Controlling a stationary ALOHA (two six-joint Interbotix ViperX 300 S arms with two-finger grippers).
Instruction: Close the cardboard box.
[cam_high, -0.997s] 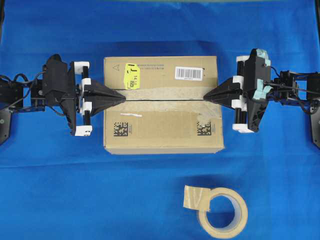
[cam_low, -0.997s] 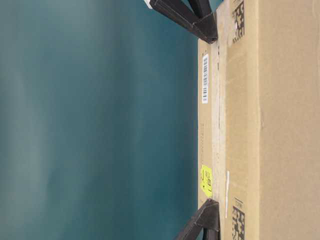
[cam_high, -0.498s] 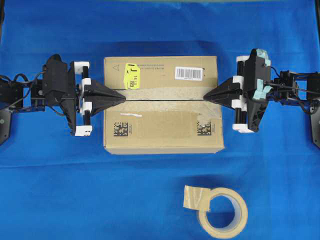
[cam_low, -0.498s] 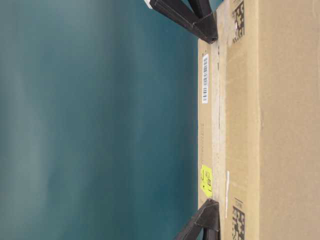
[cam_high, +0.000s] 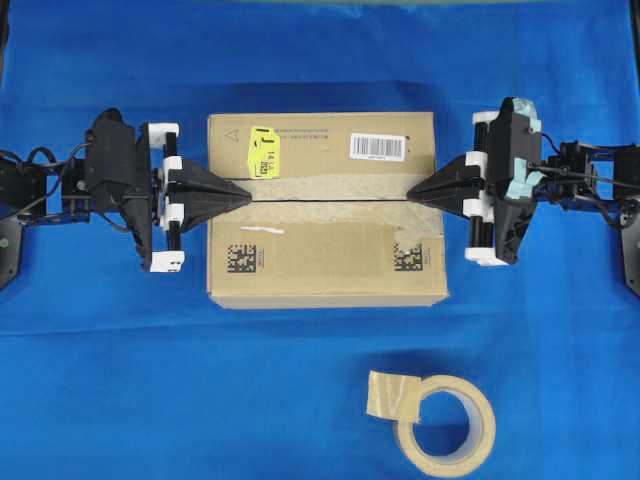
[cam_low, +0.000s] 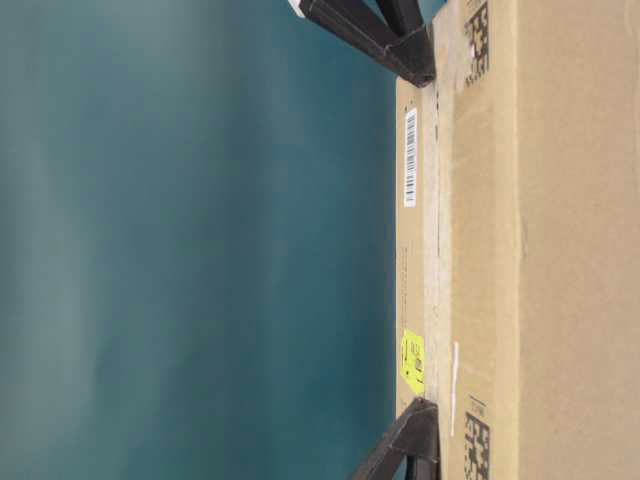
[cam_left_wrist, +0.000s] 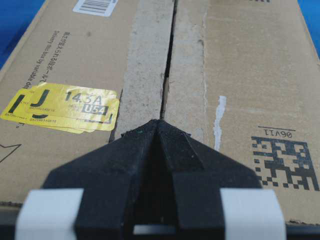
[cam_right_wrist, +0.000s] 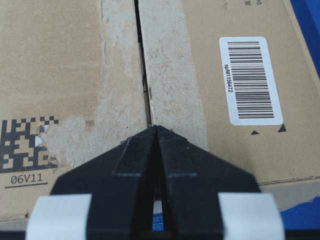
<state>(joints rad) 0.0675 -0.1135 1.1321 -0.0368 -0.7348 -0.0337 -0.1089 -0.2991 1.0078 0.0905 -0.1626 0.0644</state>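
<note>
Nothing is seen to have shifted over the last second: the cardboard box (cam_high: 326, 208) is found in the same place at the middle of the blue cloth (cam_high: 120, 380), with its two top flaps lying flat and meeting along the centre seam (cam_left_wrist: 169, 65). The left gripper (cam_high: 246, 197) and the right gripper (cam_high: 410, 195) are still set on opposite ends of that seam, each pinched together with nothing held between the fingers. The closing is judged essentially done. A tape roll (cam_high: 446, 420) lies apart, nearer the front.
</note>
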